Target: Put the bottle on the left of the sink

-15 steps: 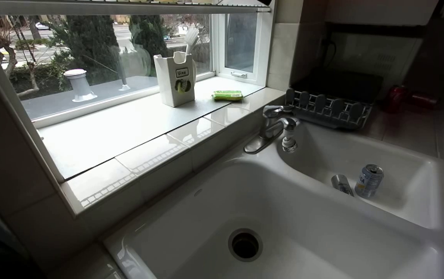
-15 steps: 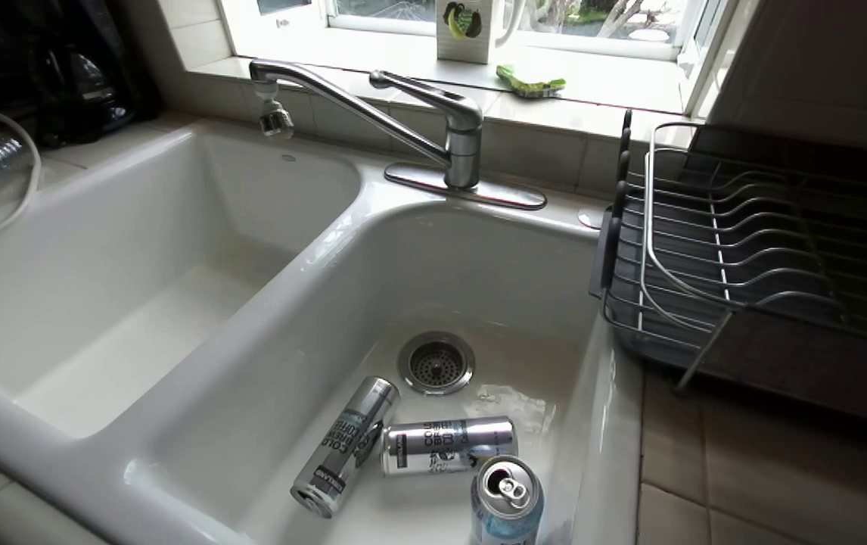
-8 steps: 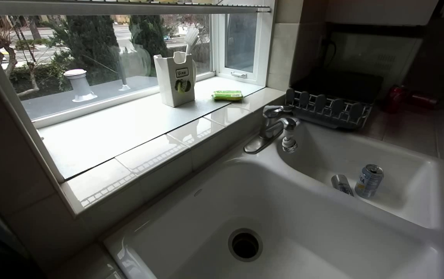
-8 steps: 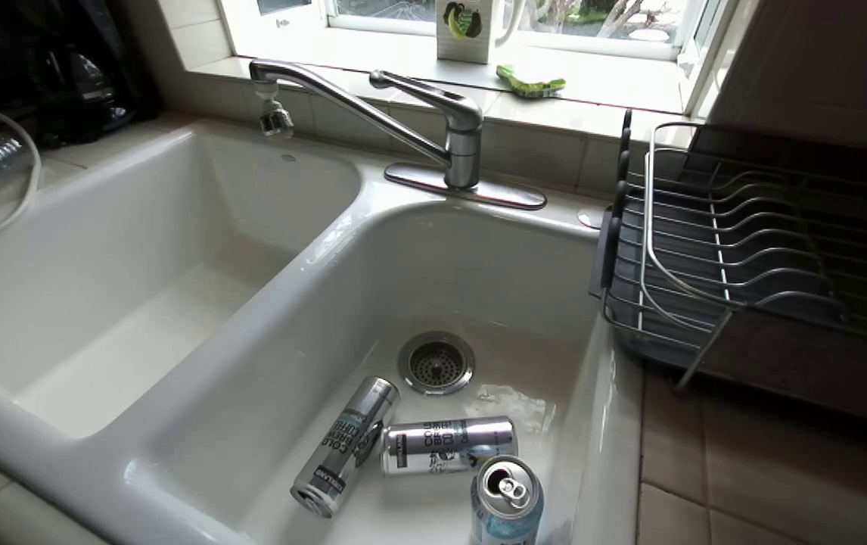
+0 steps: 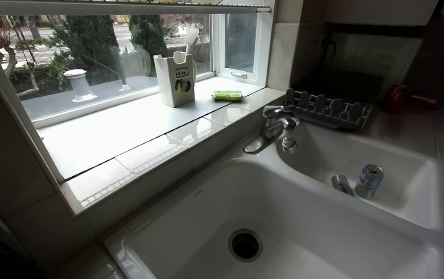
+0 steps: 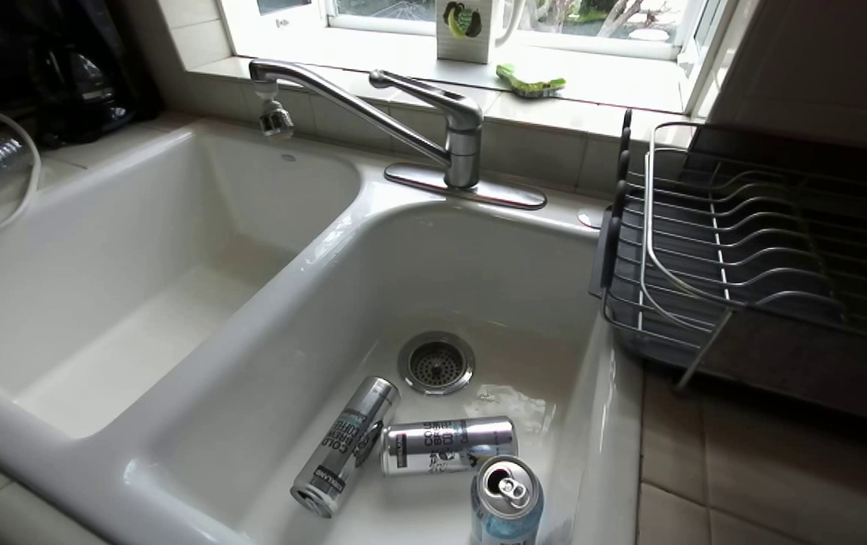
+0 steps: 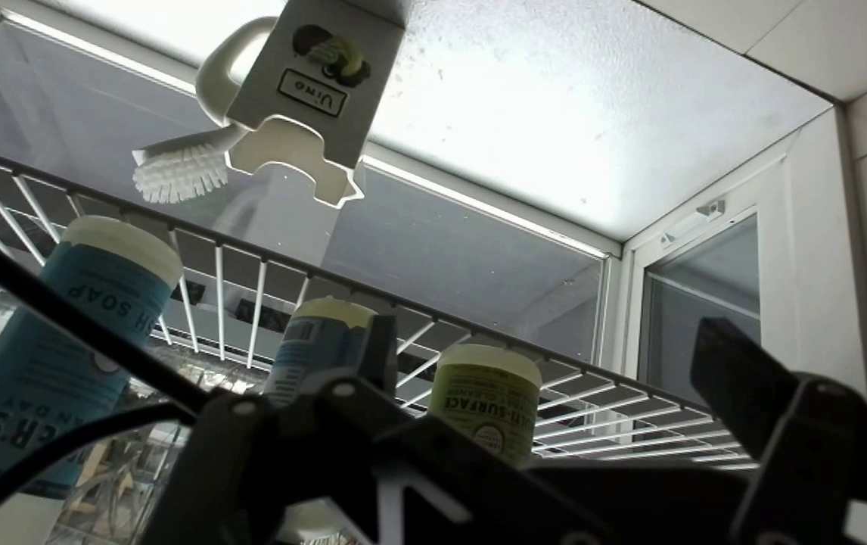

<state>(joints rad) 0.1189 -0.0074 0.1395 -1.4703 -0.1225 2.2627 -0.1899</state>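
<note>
The white double-basin sink shows in both exterior views (image 5: 303, 203) (image 6: 252, 306), with a chrome faucet (image 6: 373, 113) at its back. The whitish soap bottle with the black pump cannot be made out in any view; it is hidden or out of view. My gripper (image 7: 551, 341) shows only in the wrist view, which stands upside down. Its dark fingers are wide apart with nothing held between them. A green-yellow cleaner bottle (image 7: 486, 393) shows between the fingers, on a wire shelf; the distance is unclear. A pale item low behind the gripper is mostly hidden.
The wire shelf (image 7: 630, 409) across the window also bears blue bottles (image 7: 85, 333). A white pitcher (image 5: 175, 79) with a brush and a green packet (image 5: 227, 95) stand on the ledge. Cans (image 6: 449, 446) lie in a basin. A dish rack (image 6: 744, 235) stands beside it.
A dark corner at the top edge of an exterior view has moved up out of the picture. The sink, cans and ledge things have not moved.
</note>
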